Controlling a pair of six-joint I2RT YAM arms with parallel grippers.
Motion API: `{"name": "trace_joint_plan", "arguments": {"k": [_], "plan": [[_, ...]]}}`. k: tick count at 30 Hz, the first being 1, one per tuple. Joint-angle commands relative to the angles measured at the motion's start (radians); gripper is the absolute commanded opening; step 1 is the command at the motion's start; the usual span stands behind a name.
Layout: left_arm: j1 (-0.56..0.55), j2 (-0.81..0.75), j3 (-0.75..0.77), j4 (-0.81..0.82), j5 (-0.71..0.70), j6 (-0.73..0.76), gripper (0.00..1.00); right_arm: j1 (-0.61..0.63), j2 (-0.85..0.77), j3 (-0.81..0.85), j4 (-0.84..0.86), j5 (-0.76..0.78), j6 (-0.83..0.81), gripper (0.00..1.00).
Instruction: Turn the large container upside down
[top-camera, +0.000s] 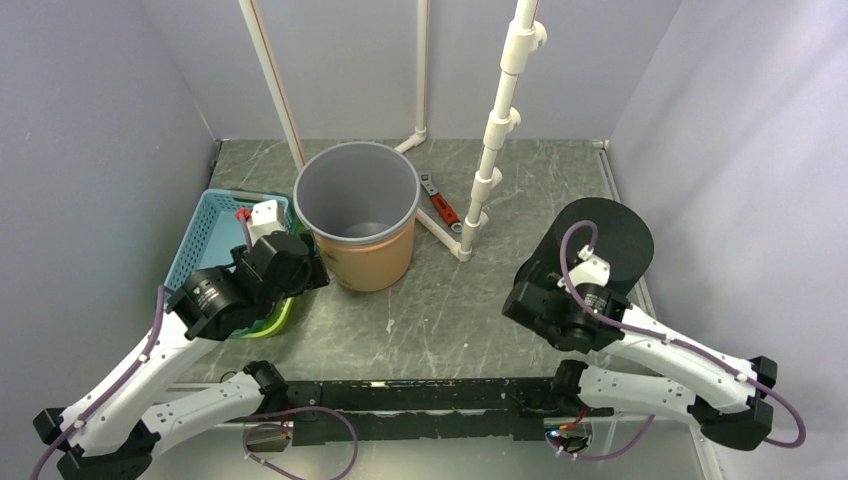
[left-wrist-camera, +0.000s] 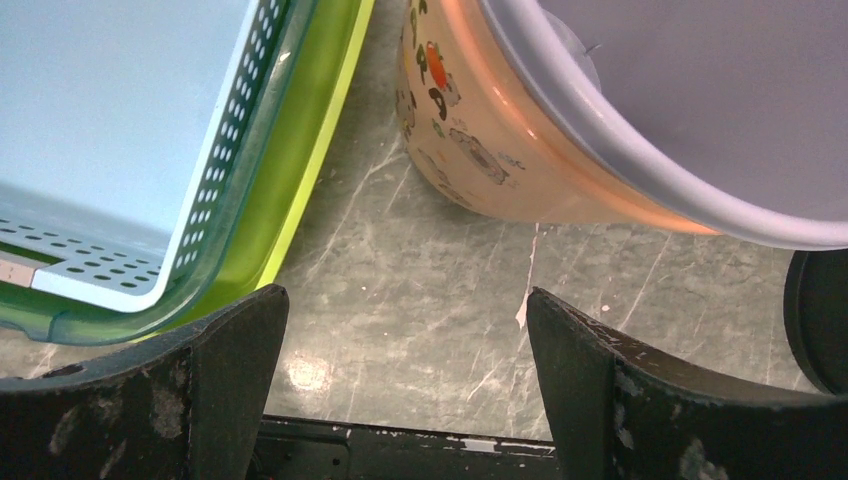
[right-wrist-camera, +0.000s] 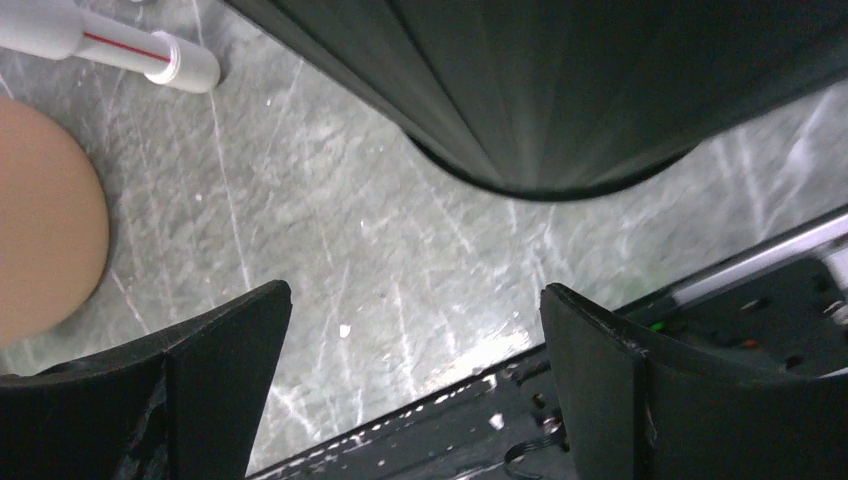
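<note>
lg container (top-camera: 365, 262) upright, cartoon prints (left-wrist-camera: 432, 75) on side

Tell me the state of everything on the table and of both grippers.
Bucket: upright, mouth up, not held.
Black container: closed end up, not held.
Blue basket: upright, nested in green basket.
Wrench: lying flat.
Left gripper: open, empty.
Right gripper: open, empty.
</note>
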Motion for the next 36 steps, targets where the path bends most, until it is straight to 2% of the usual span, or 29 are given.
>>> {"name": "trace_joint_plan", "arguments": {"k": [1,7,12,15,19,23,28,31,34,36], "plan": [[-0.003,0.003,0.007,0.067,0.019,0.027,0.94,-0.133,0.066,0.104,0.159,0.046,-0.408,1.00],[-0.003,0.024,0.025,0.063,0.029,0.031,0.94,-0.417,0.208,0.153,0.345,-0.068,-0.765,1.00],[-0.003,0.003,0.022,0.054,0.021,0.022,0.94,-0.570,0.235,0.158,0.578,-0.237,-1.055,1.00],[-0.003,-0.015,0.014,0.061,0.016,0.021,0.94,-0.606,0.262,0.158,0.662,-0.312,-1.161,1.00],[-0.002,-0.018,0.023,0.052,0.010,0.028,0.94,-0.620,0.253,0.171,0.707,-0.382,-1.207,1.00],[-0.003,-0.009,0.040,0.045,0.015,0.065,0.94,-0.620,0.146,0.182,0.715,-0.459,-1.211,1.00],[-0.003,-0.002,0.047,0.036,0.003,0.086,0.94,-0.619,-0.047,0.136,0.630,-0.316,-1.082,1.00],[-0.002,-0.004,0.037,0.063,0.011,0.107,0.94,-0.620,-0.135,0.101,0.585,-0.251,-1.077,1.00],[-0.003,0.007,0.037,0.079,0.018,0.126,0.94,-0.620,-0.096,0.166,0.422,-0.148,-1.021,1.00],[-0.002,0.016,0.041,0.080,0.021,0.135,0.94,-0.624,-0.030,0.201,0.365,-0.143,-1.021,1.00]]}}
